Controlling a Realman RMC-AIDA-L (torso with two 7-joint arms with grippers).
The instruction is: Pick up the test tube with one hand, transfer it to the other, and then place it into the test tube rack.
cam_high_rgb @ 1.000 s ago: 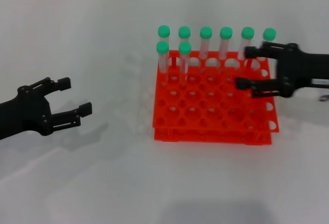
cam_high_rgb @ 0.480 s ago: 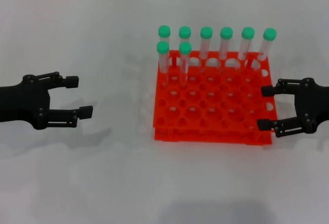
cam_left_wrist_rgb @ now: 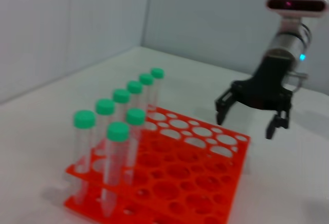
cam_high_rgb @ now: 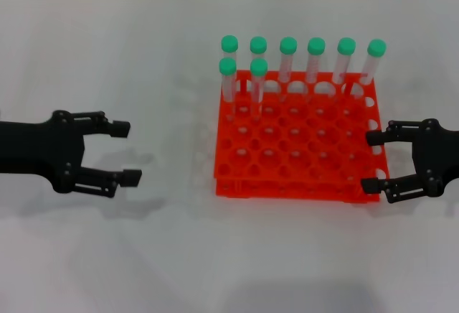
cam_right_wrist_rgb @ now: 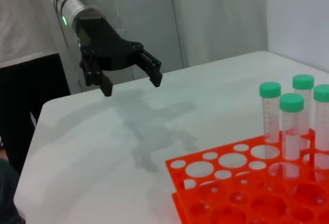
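Sitting square on the white tabletop [cam_high_rgb: 179,255] is the bright orange-red plastic two-tier test tube rack [cam_high_rgb: 297,148] with its grid of round holes. Eight slender clear plastic test tubes with green screw caps stand upright in it: six along the far row, plus two more in the next row at the robot's left end. They all look the same, so I honestly can't tell which one is "the" tube for the job; the corner tube [cam_high_rgb: 374,60] at the far right end leans a bit compared with its neighbours.

Neither arm is carrying anything. The black two-fingered left gripper [cam_high_rgb: 123,153] hovers over bare table well to the left of the rack, fingers spread wide with nothing between them. From the right wrist view you can see it [cam_right_wrist_rgb: 131,80] under a green ring light. The black right gripper [cam_high_rgb: 373,161] sits just beside the rack's right edge near the front corner, jaws also wide apart and empty, fingertips close to the rim. The left wrist view shows it [cam_left_wrist_rgb: 251,120] hanging below a silver arm.
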